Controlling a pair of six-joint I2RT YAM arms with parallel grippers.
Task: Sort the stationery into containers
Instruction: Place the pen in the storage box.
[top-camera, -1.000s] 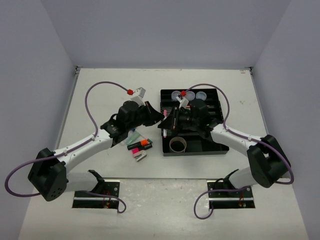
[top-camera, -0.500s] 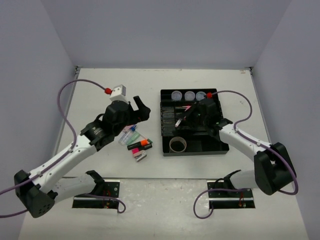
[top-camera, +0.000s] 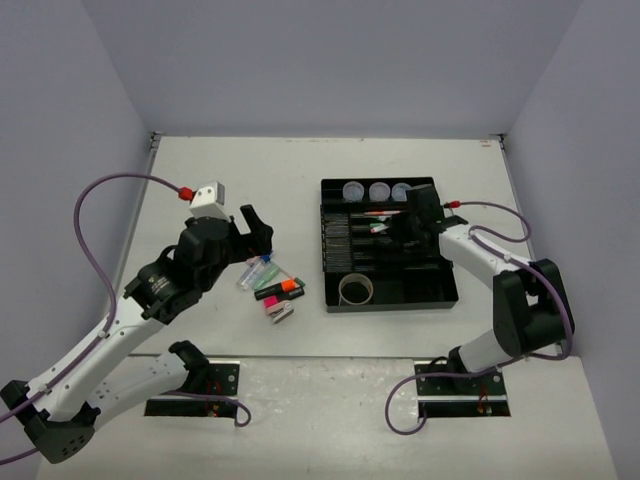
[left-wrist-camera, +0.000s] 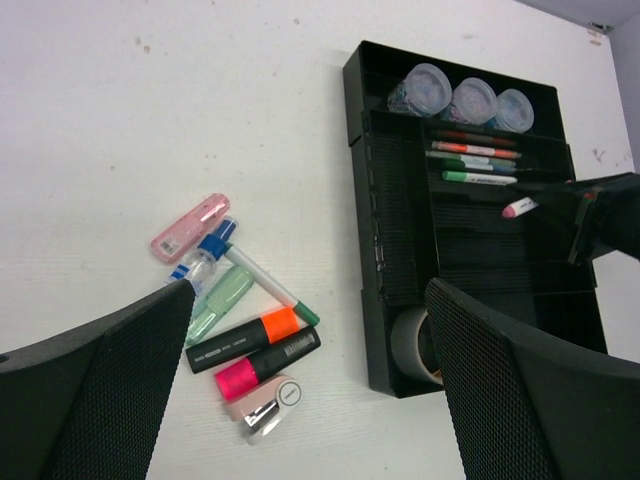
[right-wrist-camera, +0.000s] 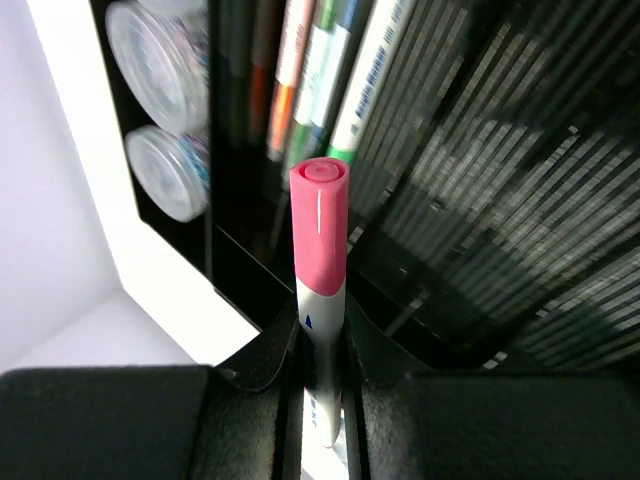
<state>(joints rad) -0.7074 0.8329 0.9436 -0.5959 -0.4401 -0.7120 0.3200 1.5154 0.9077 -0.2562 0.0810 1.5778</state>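
The black organiser tray lies right of centre. My right gripper hovers over its long slots, shut on a pink-capped white pen. Several pens lie in a slot beside it. Three clear tubs fill the far section and a tan tape roll sits in the near one. My left gripper is open above a loose pile: blue-capped bottle, green highlighter, orange highlighter, pink highlighter.
The pile also holds a pink translucent piece, a white pen with a green cap and a small pale block with a metal end. Purple cables loop off both arms. Grey walls close in the table on three sides.
My left gripper has opened and drawn back left from the tray's edge. My right gripper has carried the pink-capped pen from that edge across to the tray's far right slots.
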